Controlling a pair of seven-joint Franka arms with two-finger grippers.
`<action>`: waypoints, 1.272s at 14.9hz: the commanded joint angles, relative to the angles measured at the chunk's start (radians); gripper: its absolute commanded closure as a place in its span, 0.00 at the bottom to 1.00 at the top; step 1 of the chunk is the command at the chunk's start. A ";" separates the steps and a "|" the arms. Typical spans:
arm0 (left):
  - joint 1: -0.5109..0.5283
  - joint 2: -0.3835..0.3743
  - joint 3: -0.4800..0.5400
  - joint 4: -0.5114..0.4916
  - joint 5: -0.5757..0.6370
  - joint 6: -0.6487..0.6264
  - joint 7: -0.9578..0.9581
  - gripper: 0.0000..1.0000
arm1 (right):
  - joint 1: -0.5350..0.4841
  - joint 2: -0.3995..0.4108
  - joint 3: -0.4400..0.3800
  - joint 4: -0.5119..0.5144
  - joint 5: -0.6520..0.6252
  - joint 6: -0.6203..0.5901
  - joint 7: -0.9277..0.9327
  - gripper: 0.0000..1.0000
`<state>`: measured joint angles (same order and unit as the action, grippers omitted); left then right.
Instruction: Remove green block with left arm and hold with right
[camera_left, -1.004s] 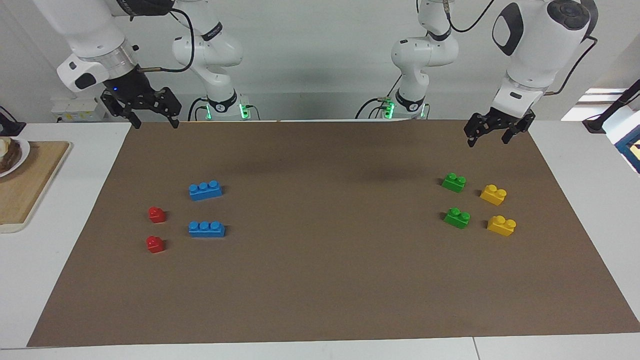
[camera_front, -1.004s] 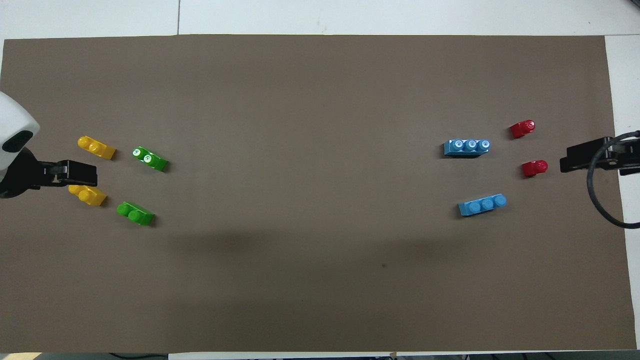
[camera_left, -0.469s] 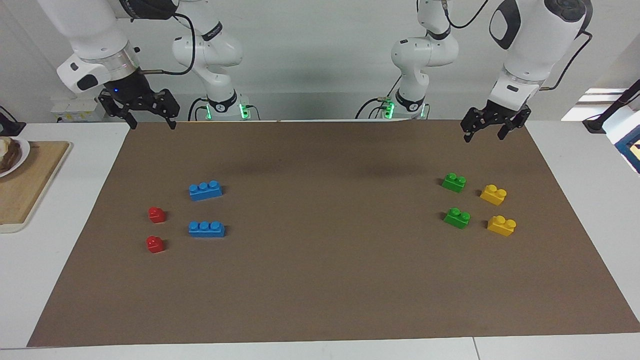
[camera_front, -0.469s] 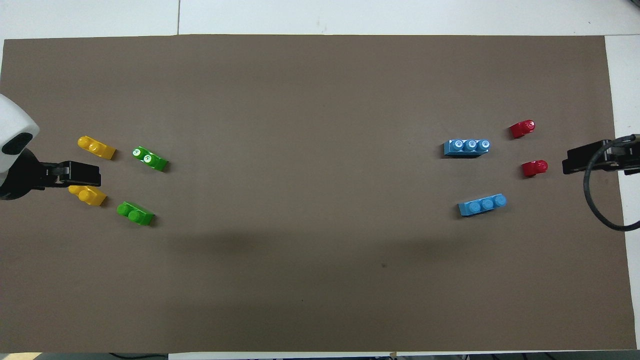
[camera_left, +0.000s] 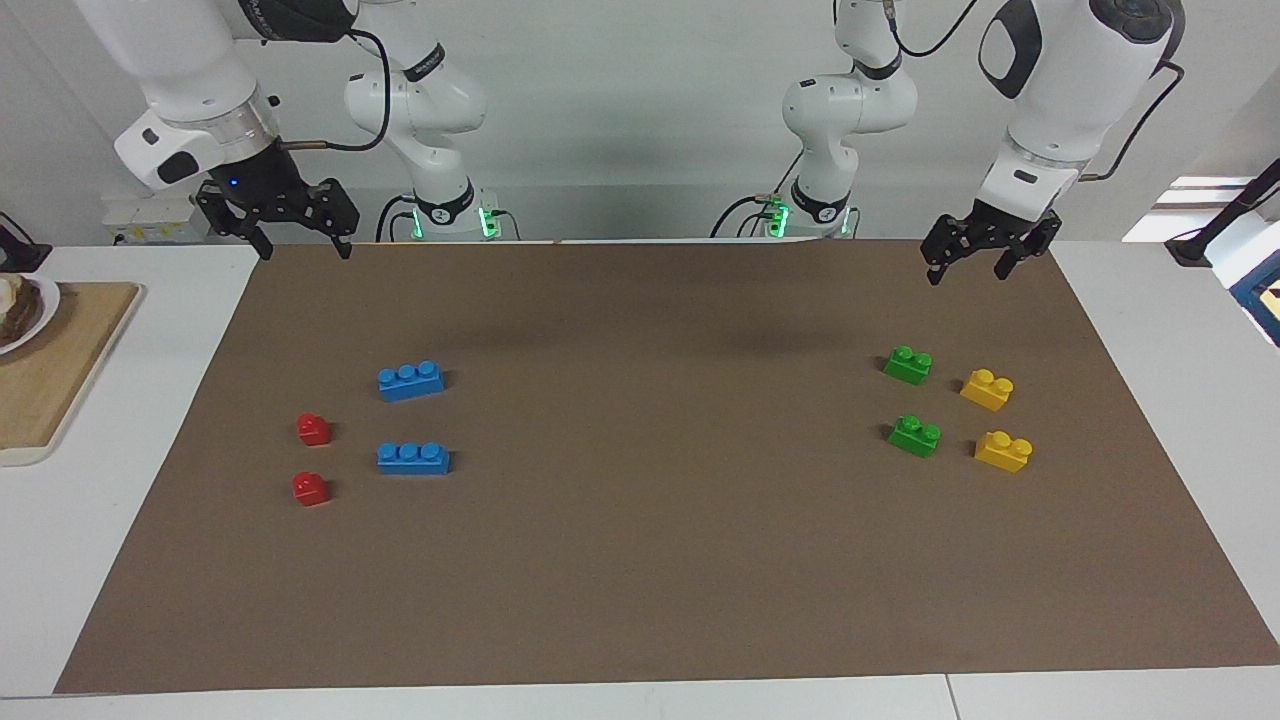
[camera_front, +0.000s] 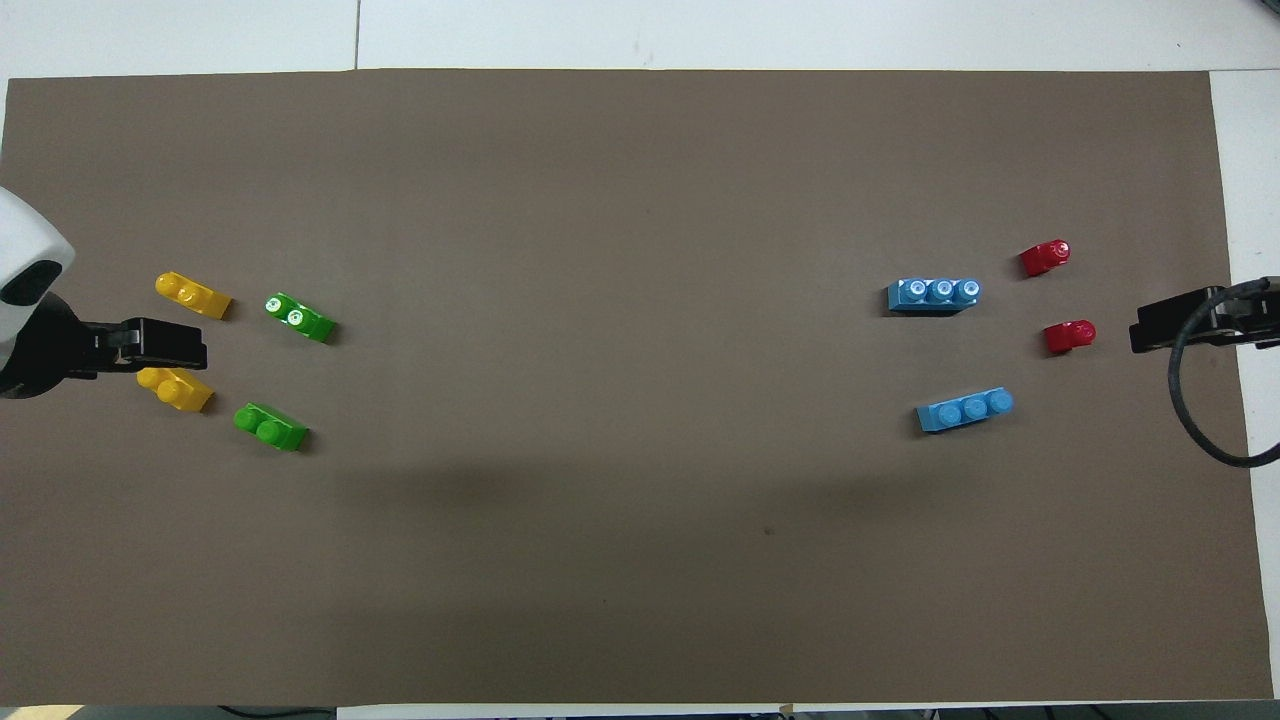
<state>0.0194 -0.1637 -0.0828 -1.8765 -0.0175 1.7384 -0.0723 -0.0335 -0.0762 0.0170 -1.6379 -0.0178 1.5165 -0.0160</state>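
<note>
Blocks: two green blocks (camera_left: 908, 364) (camera_left: 915, 436) on mat (camera_left: 640, 560), 9 o'clock overhead | left gripper (camera_left: 968, 267) raised above mat's edge, fingers spread, empty | right gripper (camera_left: 300, 243) raised, spread, empty

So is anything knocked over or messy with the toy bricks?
Nothing stands out. The two green blocks, yellow bricks, blue bricks and red bricks all sit studs-up in neat pairs on the brown mat. The left pincer and right pincer hang open, touching nothing.
</note>
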 joint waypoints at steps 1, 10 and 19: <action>0.005 -0.002 0.003 0.004 -0.019 0.009 -0.017 0.00 | -0.005 -0.023 0.004 -0.028 -0.021 0.007 -0.028 0.00; 0.010 -0.010 0.003 0.002 -0.019 0.003 -0.018 0.00 | -0.005 -0.027 0.004 -0.036 -0.021 0.007 -0.024 0.00; 0.008 -0.010 0.002 0.002 -0.019 0.003 -0.020 0.00 | -0.014 -0.031 0.003 -0.042 -0.011 0.008 -0.015 0.00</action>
<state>0.0195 -0.1637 -0.0773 -1.8724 -0.0232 1.7385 -0.0825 -0.0347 -0.0793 0.0156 -1.6486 -0.0196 1.5165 -0.0169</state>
